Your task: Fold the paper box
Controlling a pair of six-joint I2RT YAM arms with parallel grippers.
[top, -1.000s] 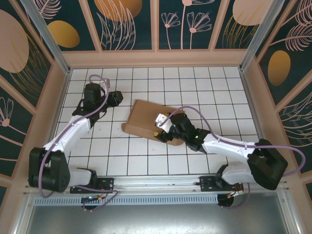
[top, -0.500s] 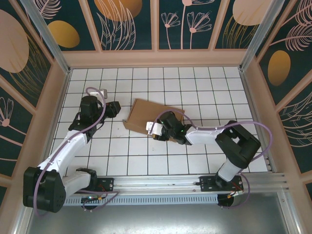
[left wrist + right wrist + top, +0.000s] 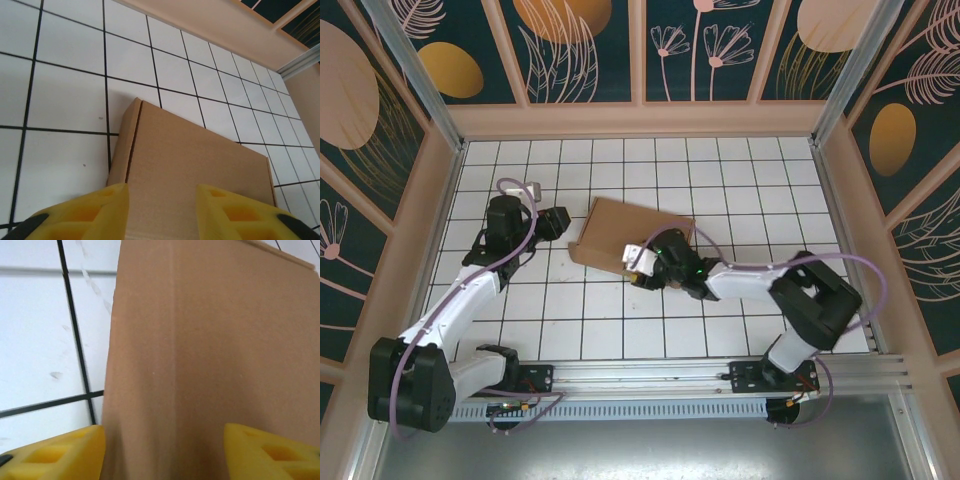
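Note:
The paper box [image 3: 618, 230] lies with its lid down but its near flap still sticking out on the tiled floor, plain brown cardboard, turned a little askew. My left gripper [image 3: 563, 222] sits just off the box's left edge; in the left wrist view the left gripper [image 3: 162, 212] stands open, its yellow fingers [image 3: 90, 212] framing the box lid [image 3: 190, 160]. My right gripper [image 3: 642, 262] is at the box's near right edge. In the right wrist view the right gripper [image 3: 162, 452] is wide open, with the brown box surface [image 3: 210, 340] spanning the gap between its fingers [image 3: 55, 455].
White tiled floor [image 3: 720, 170] surrounds the box, with free tiles behind it and to the right. Tan walls [image 3: 640, 118] enclose the cell at the back and sides. The arm bases sit on a metal rail [image 3: 640, 375] along the near edge.
The right gripper came down at the box's near edge and its arm folded closer. The left gripper moved a little along the box's left edge. The box shifted slightly back and left.

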